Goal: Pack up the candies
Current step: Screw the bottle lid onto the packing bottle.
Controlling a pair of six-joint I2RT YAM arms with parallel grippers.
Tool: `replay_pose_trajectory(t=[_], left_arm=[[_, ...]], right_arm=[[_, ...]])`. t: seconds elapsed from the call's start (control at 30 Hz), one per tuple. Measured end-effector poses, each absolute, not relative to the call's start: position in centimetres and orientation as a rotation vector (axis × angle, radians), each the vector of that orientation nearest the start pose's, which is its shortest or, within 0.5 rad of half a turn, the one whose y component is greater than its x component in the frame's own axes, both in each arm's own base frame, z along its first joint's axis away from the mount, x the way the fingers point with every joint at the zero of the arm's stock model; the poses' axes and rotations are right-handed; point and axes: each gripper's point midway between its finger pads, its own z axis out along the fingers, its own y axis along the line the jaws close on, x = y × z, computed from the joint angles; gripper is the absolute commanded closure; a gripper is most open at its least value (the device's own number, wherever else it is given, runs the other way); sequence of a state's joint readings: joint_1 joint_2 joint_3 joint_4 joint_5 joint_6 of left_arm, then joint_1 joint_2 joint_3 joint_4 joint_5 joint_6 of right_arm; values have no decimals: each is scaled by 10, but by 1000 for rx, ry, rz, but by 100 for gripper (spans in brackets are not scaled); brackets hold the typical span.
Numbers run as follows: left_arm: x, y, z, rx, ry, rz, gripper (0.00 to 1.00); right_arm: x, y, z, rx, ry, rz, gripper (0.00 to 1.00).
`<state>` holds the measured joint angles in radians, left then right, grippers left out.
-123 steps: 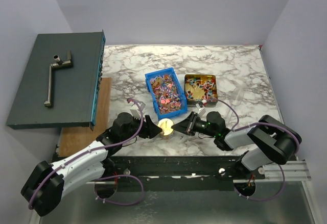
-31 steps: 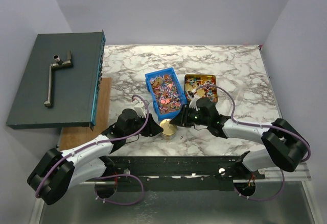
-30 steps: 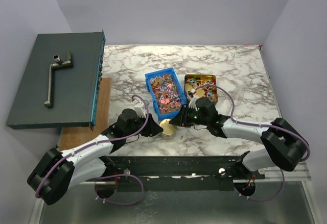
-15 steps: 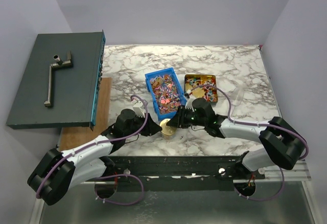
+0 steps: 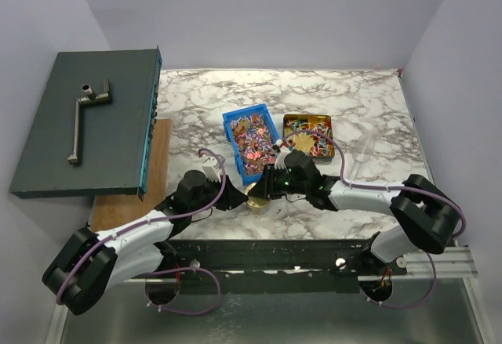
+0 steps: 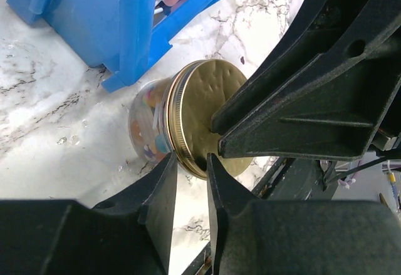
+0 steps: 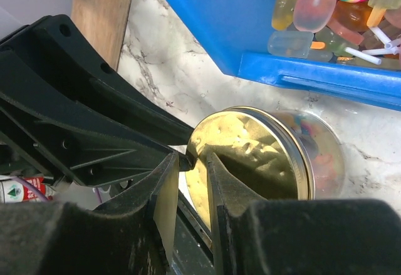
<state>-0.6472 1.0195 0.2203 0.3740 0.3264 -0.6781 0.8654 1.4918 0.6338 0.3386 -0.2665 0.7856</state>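
Left gripper [image 6: 191, 160]: jaws nearly together, nipping the rim of the gold lid [image 6: 203, 90]. The right gripper [image 7: 192, 162] has a narrow gap too and pinches the same edge of that lid. Their tips almost meet there.

Where the candies [image 5: 252, 142] are: most in the blue bin [image 5: 229, 136], more in the gold tin [image 5: 310, 116] just right of it, some inside the clear jar [image 7: 322, 143] under the lid. The jar sits on the marble table [image 5: 196, 97] at the bin's near corner, touching it or just beside it; can't tell which.

Handling, my read:
- Candies: very light, loose, glossy, so slippery. Some have thin sticks. Hard sweets should tolerate a firm pinch. Take one by the body, not the stick.
- They're piled, so expect neighbours to come up with the pick or drop off it.
- Jar: light, smooth wall, will skid or tip on marble if pushed sideways. Glass or plastic, can't tell, so treat it as breakable.
- Lid: thin stiff metal with a ribbed rim, the only good purchase. An edge nip gives little leverage.
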Motion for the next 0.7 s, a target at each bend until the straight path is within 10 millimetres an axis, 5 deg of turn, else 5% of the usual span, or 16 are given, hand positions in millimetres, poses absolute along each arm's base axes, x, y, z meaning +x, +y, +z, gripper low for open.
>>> replay_pose_trajectory(t=[0.4,0.7], left_arm=[[182,-240,73,177,2200,-1140,48],[179,-239,76,179,2200,-1146,45]], right_arm=[[200,348,89,-258,2322,1190,71],[194,326,92,-247,2366,1085,72]])
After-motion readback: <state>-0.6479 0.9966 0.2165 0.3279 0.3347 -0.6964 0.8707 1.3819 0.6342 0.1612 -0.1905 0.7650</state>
